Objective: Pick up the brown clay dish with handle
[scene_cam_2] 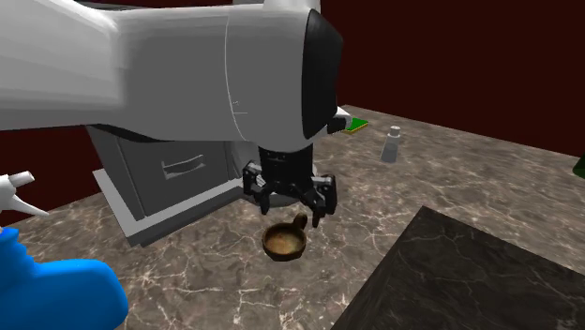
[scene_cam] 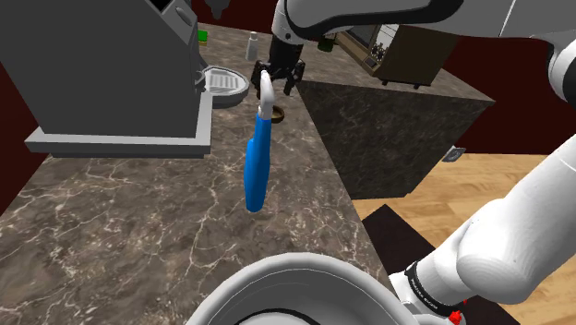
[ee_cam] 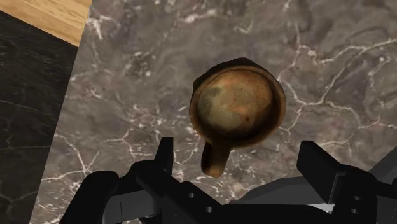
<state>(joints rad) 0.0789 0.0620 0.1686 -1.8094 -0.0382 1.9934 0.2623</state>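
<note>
Spray bottle (scene_cam: 258, 166) near brown dish (ee_cam: 238, 105)

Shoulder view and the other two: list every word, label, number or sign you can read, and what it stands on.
No readable text anywhere. The blue spray bottle, the brown round dish with handle and the grey machine bear none; pale marks on the brown box are too small to read.

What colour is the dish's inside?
The dish is mottled brown with rusty orange patches, clearest in the wrist view.
</note>
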